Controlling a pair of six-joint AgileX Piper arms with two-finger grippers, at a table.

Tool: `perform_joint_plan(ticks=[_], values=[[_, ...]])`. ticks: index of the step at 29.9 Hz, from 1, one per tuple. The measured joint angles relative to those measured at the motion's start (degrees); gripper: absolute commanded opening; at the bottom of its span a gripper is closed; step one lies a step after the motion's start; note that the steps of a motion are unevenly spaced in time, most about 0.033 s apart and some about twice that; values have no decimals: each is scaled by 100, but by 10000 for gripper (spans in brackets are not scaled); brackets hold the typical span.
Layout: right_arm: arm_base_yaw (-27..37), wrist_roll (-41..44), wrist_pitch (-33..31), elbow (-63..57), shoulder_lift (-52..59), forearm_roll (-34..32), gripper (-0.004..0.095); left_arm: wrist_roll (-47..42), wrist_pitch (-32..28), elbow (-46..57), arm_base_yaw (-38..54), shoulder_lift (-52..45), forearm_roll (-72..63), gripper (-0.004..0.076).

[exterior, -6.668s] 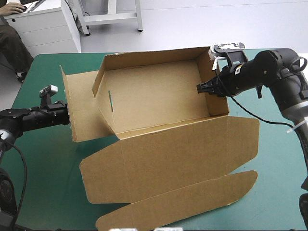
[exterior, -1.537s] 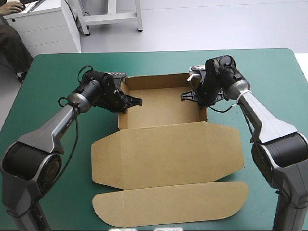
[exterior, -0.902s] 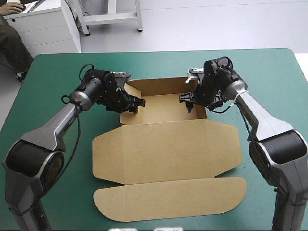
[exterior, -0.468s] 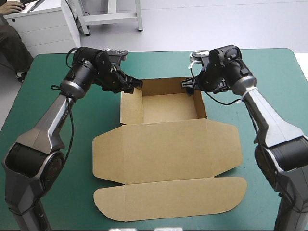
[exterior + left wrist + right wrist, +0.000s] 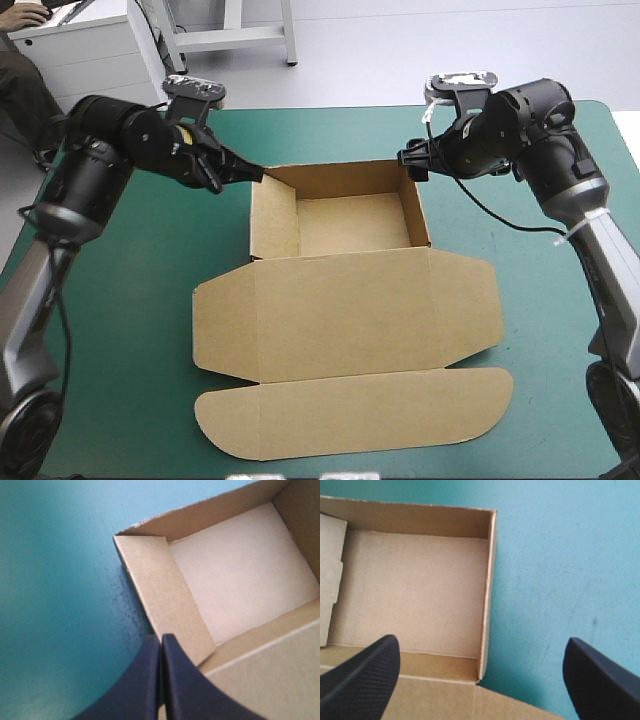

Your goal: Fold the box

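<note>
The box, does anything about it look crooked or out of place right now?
Mostly tidy: the box is an open tray with its lid flat on the teal-green cover. One oddity: the left wall's inner flap seems to slant in over the floor, while the right wall stands straight.

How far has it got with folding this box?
The tray is formed: the brown box's four walls stand around its floor. Nothing is in hand: the left gripper, shut, hovers by the left wall's far corner, and the right gripper, open, hovers over the right wall. Left: the lid and its rounded flap lie flat on the teal-green cover.
</note>
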State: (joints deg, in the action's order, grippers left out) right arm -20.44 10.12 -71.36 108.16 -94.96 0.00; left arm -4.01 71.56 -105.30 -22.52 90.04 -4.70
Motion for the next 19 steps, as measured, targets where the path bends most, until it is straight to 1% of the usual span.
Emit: perform_joint_plan(ticks=[5,14,16,19], values=[[0,-63,0,-445,93,0,815,166,0,972,0,-1272,0,-10],[0,-190,139,-484,-736,0,815,363,-40,3184,0,-3519,20,-10],[0,-208,205,-484,-993,0,815,401,-145,3745,0,-3981,62,-10],[0,-233,341,-484,-1291,0,815,401,-475,4545,0,-4748,127,-10]])
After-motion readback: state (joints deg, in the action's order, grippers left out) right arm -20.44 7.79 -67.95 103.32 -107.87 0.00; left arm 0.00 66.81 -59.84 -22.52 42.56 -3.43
